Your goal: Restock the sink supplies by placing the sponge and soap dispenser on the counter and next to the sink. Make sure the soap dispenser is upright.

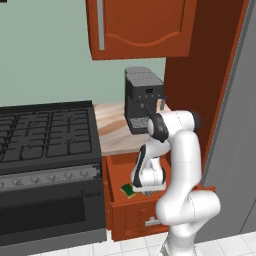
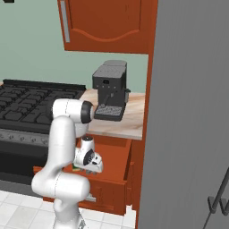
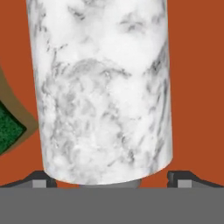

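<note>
The pincer (image 3: pixel 112 181) is down inside the open drawer (image 1: pixel 131 212), its two tips spread wide and standing either side of the soap dispenser (image 3: pixel 103 92), which lies on its side on the drawer's reddish-brown floor; in the hand view the marbled white body passes between the tips without either plainly touching it, so nothing is pinched yet. I judge the step in hand to be the pickup of the dispenser, with neither supply yet out of the drawer. The next move seems to call for pressing the tips onto the round body, squarely enough that it does not roll or squirt out, then lifting it clear of the drawer front and turning it so it can stand upright. Just beside the bottle in the same drawer lies the sponge (image 1: pixel 127 190), green face up over its yellow layer, its corner showing at the left edge of the hand view; it is near the dispenser, though whether they touch I cannot tell. Farther back, above the drawer, the tabletop (image 1: pixel 112 130) carries a dark coffee machine (image 1: pixel 142 100) against the wall, with a black stove (image 1: pixel 47 150) to its left and a wall cabinet (image 1: pixel 140 27) overhead. The sink is not to be seen from here, so the base will likely have to drive before anything is set down.
</note>
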